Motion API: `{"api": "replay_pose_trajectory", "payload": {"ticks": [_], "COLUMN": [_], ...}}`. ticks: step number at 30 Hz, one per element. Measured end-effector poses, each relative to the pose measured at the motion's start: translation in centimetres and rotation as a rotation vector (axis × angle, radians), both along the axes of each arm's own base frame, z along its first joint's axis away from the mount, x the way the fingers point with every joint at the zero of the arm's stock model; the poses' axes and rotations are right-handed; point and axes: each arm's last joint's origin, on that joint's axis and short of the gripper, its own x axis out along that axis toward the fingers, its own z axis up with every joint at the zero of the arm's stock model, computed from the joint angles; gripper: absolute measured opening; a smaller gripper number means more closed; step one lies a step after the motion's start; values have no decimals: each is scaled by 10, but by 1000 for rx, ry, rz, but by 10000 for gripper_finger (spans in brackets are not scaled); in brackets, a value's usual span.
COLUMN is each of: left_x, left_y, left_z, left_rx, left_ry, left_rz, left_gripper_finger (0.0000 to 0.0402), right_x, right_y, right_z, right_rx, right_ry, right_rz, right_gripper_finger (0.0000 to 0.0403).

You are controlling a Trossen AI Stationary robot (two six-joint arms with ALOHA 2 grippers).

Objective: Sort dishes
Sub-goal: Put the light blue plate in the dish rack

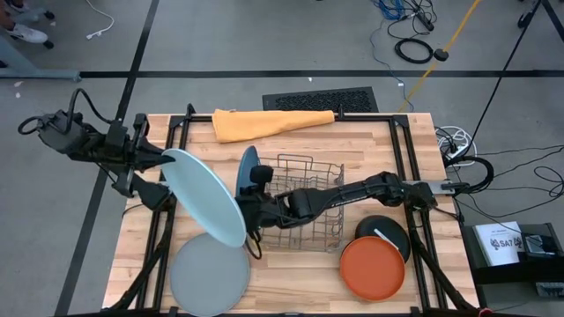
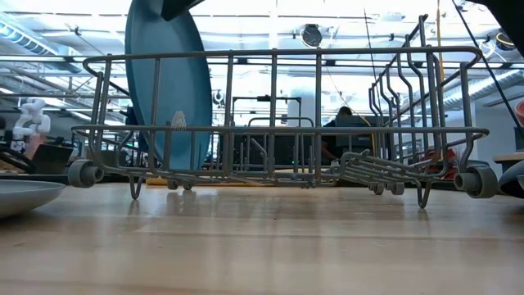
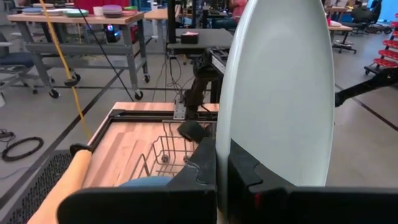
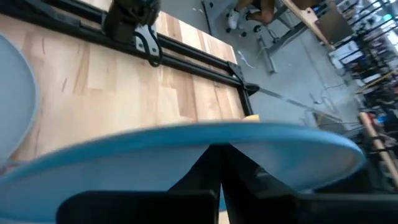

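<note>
My left gripper (image 1: 167, 157) is shut on a large light blue plate (image 1: 204, 195), held on edge over the table's left side; it also shows in the left wrist view (image 3: 280, 93). My right gripper (image 1: 250, 189) reaches over the wire rack (image 1: 308, 202) and is shut on a blue plate (image 1: 248, 167), which stands upright at the rack's left end (image 2: 168, 90). A grey plate (image 1: 210, 275) lies flat near the front edge. An orange plate (image 1: 372, 268) lies at the front right, overlapping a black plate with a white stripe (image 1: 386, 231). My left gripper pinches the light blue plate's rim (image 3: 222, 155) between its two fingers, one on each face. The fingers come level from the table's left. The plate stands on edge and slants toward the near right, held up above the grey plate. My right gripper pinches the blue plate's upper rim (image 4: 217, 142) between its two fingers, one on each face. The fingers come from the table's right, slanting partly down. The plate stands upright on edge, its lower part down among the rack's wires (image 2: 176, 168).
A folded orange cloth (image 1: 269, 121) lies at the table's far edge behind the rack. The rest of the rack to the right of the blue plate holds no plates. Bare wood shows in front of the rack, between the grey and orange plates.
</note>
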Motion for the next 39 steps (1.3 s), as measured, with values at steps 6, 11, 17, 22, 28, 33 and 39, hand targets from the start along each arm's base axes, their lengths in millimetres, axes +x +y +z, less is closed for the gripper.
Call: {"api": "replay_pose_trajectory", "payload": {"ticks": [6,11,17,22,28,33,39], "left_x": [0,0,5,17,35,51,70], "left_y": [0,0,-2,-8,-19,-27,-38], "left_z": [1,2,2,1,4,4,-2], "left_rx": [0,-1,7,14,41,114,224], "left_ry": [-14,-19,-13,6,-21,-16,22], "left_rz": [11,23,54,111,190,274,420], "left_gripper_finger": [0,0,0,0,0,0,0], "right_x": [-7,-14,-23,-40,-71,-100,-119], "right_y": [9,18,31,57,83,93,105], "right_z": [-3,-7,-10,-14,-22,-24,2], "right_rx": [-48,-61,-39,-51,-37,0,51], "right_ry": [35,57,63,78,132,99,-122], "right_rz": [-45,-81,-108,-120,-186,-322,-356], "right_gripper_finger": [0,0,0,0,0,0,0]}}
